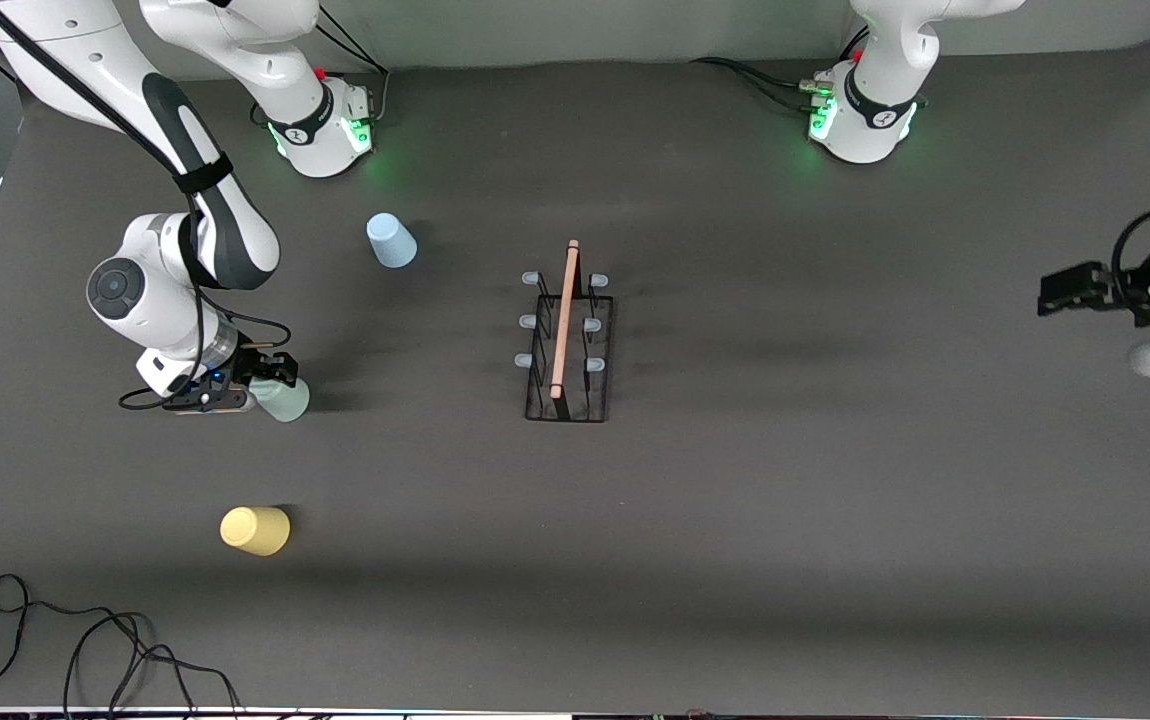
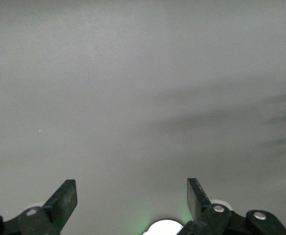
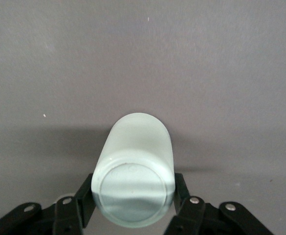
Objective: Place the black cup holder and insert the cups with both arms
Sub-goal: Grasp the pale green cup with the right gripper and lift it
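From the front view I read the rack as already placed: the small black wire cup holder with its light wooden rod handle (image 1: 568, 345) stands near the middle of the dark tabletop (image 1: 835, 500), all six pale-tipped pegs bare, so I am at the first cup. My right gripper (image 1: 260, 390) sits low toward the right arm's end of the tabletop, pinching the pale green plastic tumbler (image 1: 283, 398). The light blue plastic tumbler (image 1: 391, 241) waits nearer the bases' edge, the yellow plastic tumbler (image 1: 255, 530) nearer the front edge, both well apart from the rack. Next I judge I must lift, carry across bare surface to the rack and seat the tumbler over a peg, clearing the handle. Loose black cables (image 1: 85, 640) lie at the front corner, out of that path. My left gripper (image 1: 1070, 290) waits over the left arm's edge. The left wrist view shows its fingers (image 2: 62, 200) spread over bare tabletop. The right wrist view shows the green tumbler's base facing the camera, fingers (image 3: 182, 188) pressed on both flanks.
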You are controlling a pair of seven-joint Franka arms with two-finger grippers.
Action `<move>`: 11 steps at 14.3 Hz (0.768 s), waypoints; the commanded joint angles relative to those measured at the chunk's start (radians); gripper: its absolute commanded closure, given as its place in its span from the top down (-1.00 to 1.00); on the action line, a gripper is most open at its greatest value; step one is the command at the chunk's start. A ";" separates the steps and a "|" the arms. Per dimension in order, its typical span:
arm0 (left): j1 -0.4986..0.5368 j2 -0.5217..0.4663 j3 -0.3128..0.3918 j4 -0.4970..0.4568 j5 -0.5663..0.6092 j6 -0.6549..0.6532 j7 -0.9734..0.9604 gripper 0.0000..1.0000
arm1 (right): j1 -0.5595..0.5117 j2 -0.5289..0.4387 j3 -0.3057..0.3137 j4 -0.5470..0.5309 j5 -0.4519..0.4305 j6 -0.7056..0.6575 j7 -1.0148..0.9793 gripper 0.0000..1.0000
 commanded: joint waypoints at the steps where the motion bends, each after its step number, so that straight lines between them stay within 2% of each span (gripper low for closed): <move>1: 0.003 -0.092 -0.014 -0.186 0.015 0.117 0.016 0.99 | 0.016 -0.135 0.000 0.029 0.018 -0.123 0.010 -0.58; 4: 0.006 -0.196 -0.014 -0.367 0.005 0.238 0.016 0.99 | 0.040 -0.273 -0.004 0.130 0.018 -0.392 0.011 -0.58; 7: 0.004 -0.186 -0.014 -0.351 0.003 0.249 0.017 0.99 | 0.057 -0.336 0.002 0.246 0.011 -0.636 0.101 -0.58; 9: 0.003 -0.172 -0.014 -0.331 0.003 0.249 0.017 0.99 | 0.138 -0.338 0.002 0.326 0.009 -0.748 0.253 -0.58; 11: 0.004 -0.172 -0.014 -0.329 0.003 0.249 0.017 0.99 | 0.234 -0.338 0.002 0.357 0.009 -0.793 0.428 -0.58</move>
